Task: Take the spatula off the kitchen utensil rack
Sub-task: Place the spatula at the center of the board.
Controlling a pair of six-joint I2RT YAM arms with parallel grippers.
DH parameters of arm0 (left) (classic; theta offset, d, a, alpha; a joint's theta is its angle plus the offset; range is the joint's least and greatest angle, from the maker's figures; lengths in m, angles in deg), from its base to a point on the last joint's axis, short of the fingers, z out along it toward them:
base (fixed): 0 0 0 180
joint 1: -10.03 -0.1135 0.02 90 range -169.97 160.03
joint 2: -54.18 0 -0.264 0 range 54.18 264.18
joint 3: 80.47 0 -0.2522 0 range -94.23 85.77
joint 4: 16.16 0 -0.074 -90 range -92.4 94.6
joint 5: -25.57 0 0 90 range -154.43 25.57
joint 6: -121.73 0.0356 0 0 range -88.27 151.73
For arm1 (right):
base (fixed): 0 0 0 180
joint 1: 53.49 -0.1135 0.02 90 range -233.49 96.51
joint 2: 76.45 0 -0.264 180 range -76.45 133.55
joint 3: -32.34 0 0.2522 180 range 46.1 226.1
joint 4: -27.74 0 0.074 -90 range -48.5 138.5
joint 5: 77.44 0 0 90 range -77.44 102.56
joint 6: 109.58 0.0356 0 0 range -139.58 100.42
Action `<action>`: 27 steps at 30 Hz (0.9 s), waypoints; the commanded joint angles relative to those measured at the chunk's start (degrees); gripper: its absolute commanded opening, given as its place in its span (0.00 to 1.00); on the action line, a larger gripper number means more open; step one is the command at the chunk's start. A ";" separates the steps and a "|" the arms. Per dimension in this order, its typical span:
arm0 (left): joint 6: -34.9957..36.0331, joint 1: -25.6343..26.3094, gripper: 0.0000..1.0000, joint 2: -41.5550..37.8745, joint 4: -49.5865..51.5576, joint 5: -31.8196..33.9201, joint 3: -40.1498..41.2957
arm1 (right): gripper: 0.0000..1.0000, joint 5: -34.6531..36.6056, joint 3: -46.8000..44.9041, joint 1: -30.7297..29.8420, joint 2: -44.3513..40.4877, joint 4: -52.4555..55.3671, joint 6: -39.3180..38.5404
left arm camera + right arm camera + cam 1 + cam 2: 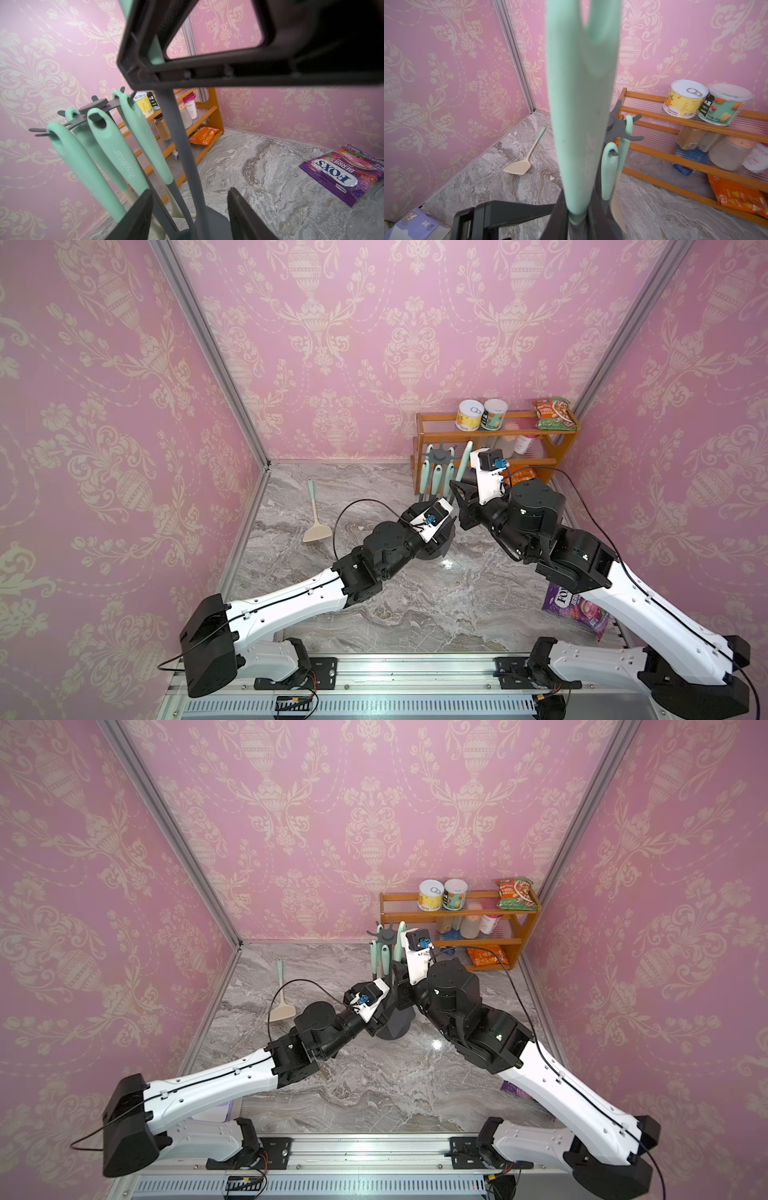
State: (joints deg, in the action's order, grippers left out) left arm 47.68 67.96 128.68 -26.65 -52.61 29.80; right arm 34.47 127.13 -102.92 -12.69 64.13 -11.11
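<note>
- Two grippers work around one stand. The right gripper (pixel 577 220) is clamped on the spatula (pixel 577 104), low on its mint handle, just where the grey neck begins. A grip so low probably leaves the loop end free to slide from a hook.
- The left gripper (pixel 188 195) sits a little lower, well above the round base (pixel 392 1029) of the kitchen utensil rack (pixel 442 454). Its fingers (pixel 135 218) stand about half apart, with a grey shaft between them and a gap on each side, so nothing is held. Probably it is placed there to take the spatula from the other arm.
- That shaft runs in line with the mint handle above it, so it looks to be the spatula's own neck. The rack's pole cannot be excluded.
- In both top views the spatula is right of centre, just beside the rack's crown and in front of the orange shelf (pixel 567 452).
- Its long axis is nearly upright, with the loop end up and the head down toward the table (pixel 415 614). It leans a little away from the crown, unlike the other mint tools (pixel 116 145), which hang from the hooks.
- No hook shows through the loop in the right wrist view, so the loop seems free, though the frame cuts its tip.
- A cream turner (pixel 318 533) lies flat at left of centre in a top view, well apart from the rack.
</note>
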 commanded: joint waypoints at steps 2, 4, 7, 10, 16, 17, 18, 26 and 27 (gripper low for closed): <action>0.41 0.35 0.49 0.47 -1.57 -0.03 -2.79 | 0.00 -1.77 0.44 -0.46 -2.24 -3.82 1.46; 0.23 0.38 0.44 0.38 -1.46 -0.81 -2.96 | 0.00 -2.20 0.35 -0.40 -2.24 -3.85 1.46; 0.16 0.39 0.37 0.47 -0.66 -1.92 -3.44 | 0.00 -3.46 -0.38 -0.40 -2.54 -4.84 1.85; 0.14 0.37 0.35 0.52 -0.40 -2.58 -3.59 | 0.00 -4.63 -0.66 -0.48 -2.66 -5.49 2.25; -0.01 0.29 0.21 -0.26 -0.15 -2.48 -3.15 | 0.00 -4.48 -0.87 -0.46 -2.70 -5.07 1.99; -0.19 0.17 0.20 -0.66 -0.12 -2.44 -2.81 | 0.00 -4.17 -1.01 -0.42 -2.90 -5.06 1.91; -0.42 0.01 0.18 -1.11 0.05 -2.49 -2.52 | 0.00 -4.01 -1.05 -0.47 -2.96 -4.99 1.86; -5.00 -4.87 0.06 -10.16 5.44 -8.20 1.21 | 0.34 -4.59 0.43 -0.42 -1.48 -3.40 1.20; -5.57 -5.75 0.05 -11.90 6.63 -9.04 1.74 | 0.38 -4.51 0.57 -0.40 -1.38 -3.31 1.11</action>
State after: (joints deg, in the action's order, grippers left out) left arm 45.29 64.49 122.18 -22.37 -58.27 30.44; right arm 29.62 126.50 -103.47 -14.33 61.14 -10.30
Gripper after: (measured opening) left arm 0.123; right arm 0.359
